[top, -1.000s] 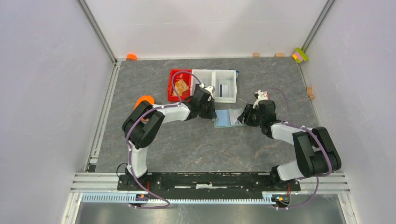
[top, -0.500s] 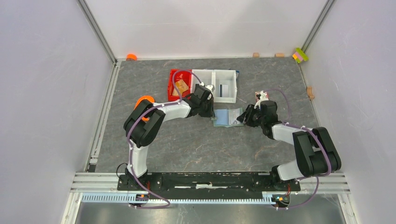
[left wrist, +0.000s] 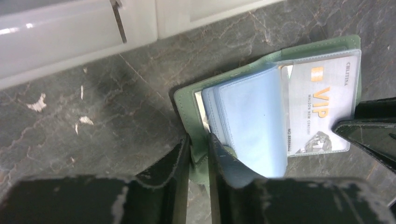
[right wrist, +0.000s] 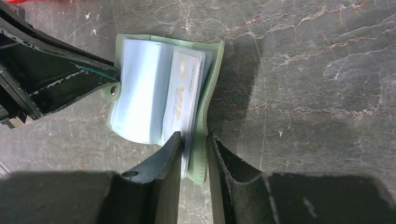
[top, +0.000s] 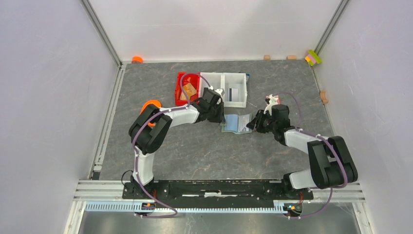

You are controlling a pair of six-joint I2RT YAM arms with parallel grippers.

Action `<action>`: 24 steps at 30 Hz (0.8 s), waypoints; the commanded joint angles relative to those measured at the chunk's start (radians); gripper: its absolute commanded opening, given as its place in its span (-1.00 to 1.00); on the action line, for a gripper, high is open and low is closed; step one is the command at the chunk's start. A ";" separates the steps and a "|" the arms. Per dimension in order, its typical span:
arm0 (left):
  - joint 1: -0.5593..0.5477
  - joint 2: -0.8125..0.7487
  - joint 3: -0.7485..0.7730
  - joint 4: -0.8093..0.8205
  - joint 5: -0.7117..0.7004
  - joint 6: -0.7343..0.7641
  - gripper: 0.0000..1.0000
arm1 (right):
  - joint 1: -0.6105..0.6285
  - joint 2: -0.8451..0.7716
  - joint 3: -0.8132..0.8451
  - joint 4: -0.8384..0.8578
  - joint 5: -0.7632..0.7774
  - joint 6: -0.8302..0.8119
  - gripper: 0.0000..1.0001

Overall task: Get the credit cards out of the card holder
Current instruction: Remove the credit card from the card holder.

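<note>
The sage-green card holder (top: 237,123) lies open on the table between my two grippers. Its pale blue pockets (left wrist: 252,121) bulge upward, and a white credit card (left wrist: 322,107) marked VIP in gold sits in the right-hand pocket. My left gripper (left wrist: 198,154) is shut on the holder's left cover edge (right wrist: 110,122) by the small tab. My right gripper (right wrist: 194,154) is closing on the opposite edge, around the green cover (right wrist: 201,154) and the pocket with the VIP card (right wrist: 184,98). In the top view the left gripper (top: 220,117) and right gripper (top: 252,124) flank the holder.
Just behind the holder stand a red bin (top: 180,92) holding a tan-gold card (top: 189,91) and a white two-part bin (top: 221,78) with a grey-striped card (top: 234,92). The white bin wall (left wrist: 70,37) is close to my left gripper. An orange disc (top: 152,105) lies beside the left arm.
My right gripper has narrowed its jaws and is closing on the holder's right edge. The left gripper has stayed at the left edge, and the holder is in about the same place.
</note>
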 commanded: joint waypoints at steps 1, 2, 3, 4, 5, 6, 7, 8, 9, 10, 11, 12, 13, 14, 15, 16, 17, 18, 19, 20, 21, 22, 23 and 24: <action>-0.031 -0.093 -0.057 0.009 0.016 0.035 -0.33 | 0.015 -0.053 0.026 -0.047 -0.046 -0.038 -1.00; -0.031 -0.120 -0.083 0.042 0.011 0.035 -0.24 | 0.015 -0.058 0.021 -0.035 -0.065 -0.032 -1.00; -0.031 -0.157 -0.114 0.074 0.011 0.034 -0.19 | 0.016 -0.064 0.013 -0.018 -0.080 -0.025 -1.00; -0.031 -0.186 -0.140 0.112 0.012 0.034 -0.15 | 0.015 -0.071 0.007 -0.006 -0.095 -0.012 -1.00; -0.031 -0.220 -0.171 0.147 0.014 0.034 -0.10 | 0.015 -0.077 0.002 0.004 -0.103 -0.004 -1.00; -0.031 -0.249 -0.201 0.184 0.014 0.032 -0.07 | 0.013 -0.086 -0.002 0.013 -0.109 0.007 -1.00; -0.031 -0.271 -0.223 0.215 0.014 0.031 -0.05 | 0.011 -0.093 -0.005 0.016 -0.111 0.010 -1.00; -0.031 -0.292 -0.244 0.235 0.013 0.032 -0.04 | 0.012 -0.095 -0.004 0.012 -0.109 0.011 -1.00; -0.031 -0.305 -0.257 0.250 0.006 0.031 -0.03 | 0.011 -0.096 -0.003 0.005 -0.109 0.009 -1.00; -0.031 -0.315 -0.266 0.254 -0.005 0.030 -0.02 | 0.009 -0.092 -0.002 -0.005 -0.108 0.005 -1.00; -0.031 -0.323 -0.272 0.252 -0.024 0.028 -0.01 | 0.010 -0.087 -0.001 -0.015 -0.108 -0.002 -1.00; -0.031 -0.324 -0.272 0.241 -0.045 0.028 0.02 | 0.010 -0.082 -0.001 -0.023 -0.106 -0.007 -1.00; -0.031 -0.318 -0.265 0.221 -0.074 0.026 0.05 | 0.011 -0.079 -0.005 -0.026 -0.103 -0.013 -1.00; -0.031 -0.309 -0.251 0.188 -0.101 0.026 0.06 | 0.009 -0.077 -0.006 -0.035 -0.095 -0.024 -1.00; -0.029 -0.295 -0.231 0.159 -0.111 0.024 0.09 | 0.009 -0.074 -0.010 -0.038 -0.088 -0.029 -1.00; -0.029 -0.280 -0.215 0.133 -0.111 0.025 0.12 | 0.010 -0.074 -0.014 -0.038 -0.083 -0.032 -1.00; -0.029 -0.267 -0.203 0.123 -0.111 0.024 0.15 | 0.010 -0.072 -0.018 -0.038 -0.081 -0.033 -1.00; -0.029 -0.256 -0.194 0.125 -0.089 0.026 0.17 | 0.010 -0.072 -0.021 -0.037 -0.083 -0.035 -1.00; -0.030 -0.248 -0.193 0.137 -0.058 0.029 0.17 | 0.010 -0.071 -0.024 -0.035 -0.088 -0.035 -1.00; -0.031 -0.239 -0.193 0.155 -0.014 0.028 0.17 | 0.011 -0.071 -0.027 -0.035 -0.092 -0.035 -1.00; -0.031 -0.229 -0.194 0.181 0.033 0.030 0.10 | 0.011 -0.071 -0.030 -0.035 -0.095 -0.035 -0.98; -0.031 -0.215 -0.191 0.206 0.097 0.032 -0.09 | 0.010 -0.072 -0.036 -0.033 -0.101 -0.036 -0.93; -0.031 -0.193 -0.183 0.226 0.165 0.035 -0.26 | 0.010 -0.072 -0.040 -0.034 -0.103 -0.037 -0.88; -0.032 -0.168 -0.160 0.222 0.213 0.037 -0.36 | 0.011 -0.073 -0.044 -0.034 -0.105 -0.039 -0.81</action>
